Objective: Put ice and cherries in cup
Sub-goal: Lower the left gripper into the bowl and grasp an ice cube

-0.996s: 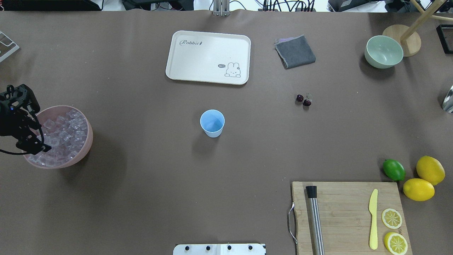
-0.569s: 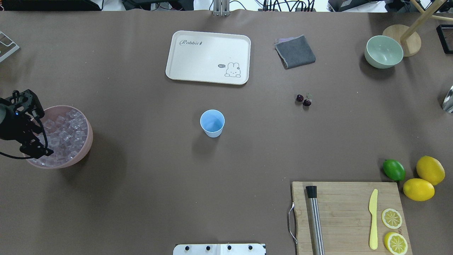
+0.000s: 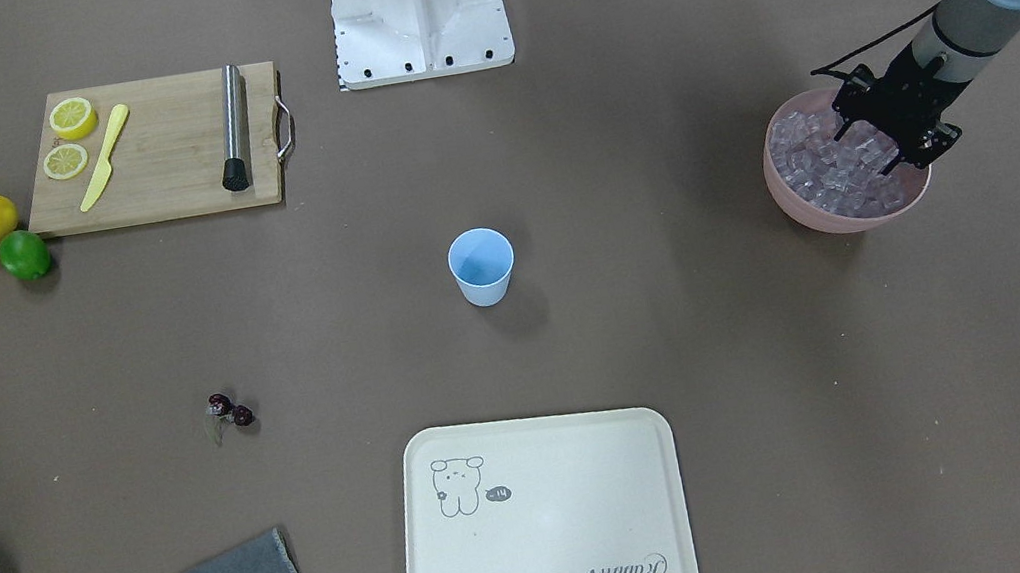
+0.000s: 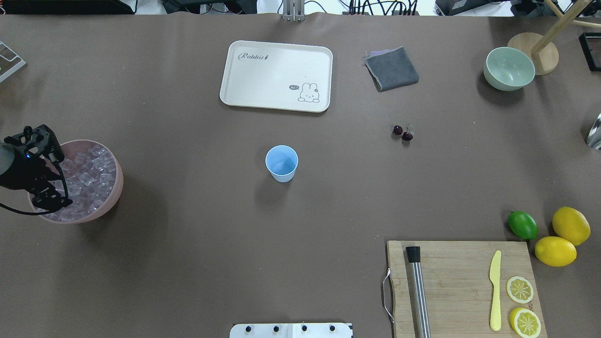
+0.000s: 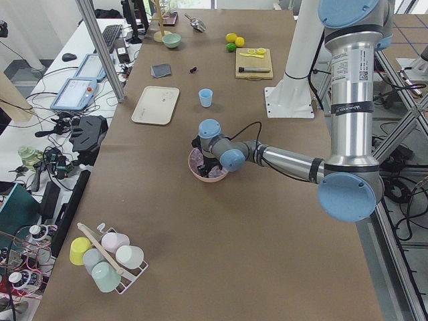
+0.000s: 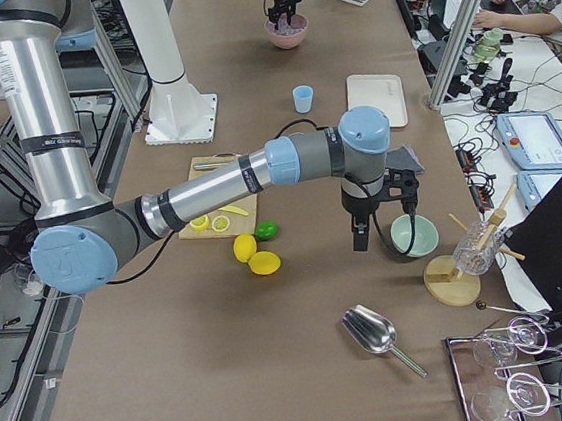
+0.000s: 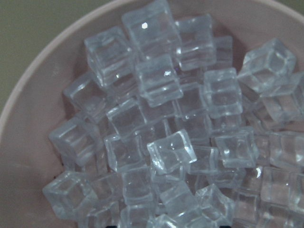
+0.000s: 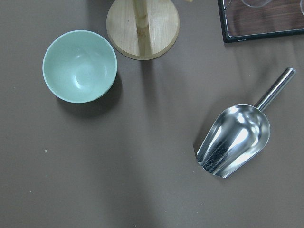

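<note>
**Left arm at the ice; cup unfilled.** We are viewing the left pincer (image 4: 55, 202) hanging low over the ice (image 4: 87, 176), above the left side of the pink bowl (image 4: 117, 185). Its fingers are apart, and the wrist view is showing only cubes. The right pincer (image 6: 381, 225) is hovering over the worktop (image 4: 188, 258) beside the green bowl (image 6: 411, 235); it is fully open.

We are judging the task to be at its first step. The cup (image 4: 281, 163) is looking empty and no cube is showing outside the pink bowl. The cherries (image 4: 403, 133) are lying on the worktop, well apart from the cup, on the robot's right. Both transfers are remaining.

The cup is standing upright mid-worktop, long axis vertical, mouth facing up. The cherries are lying flat, the pair's axis running diagonally, the pale stem pointing away from the robot.
</note>
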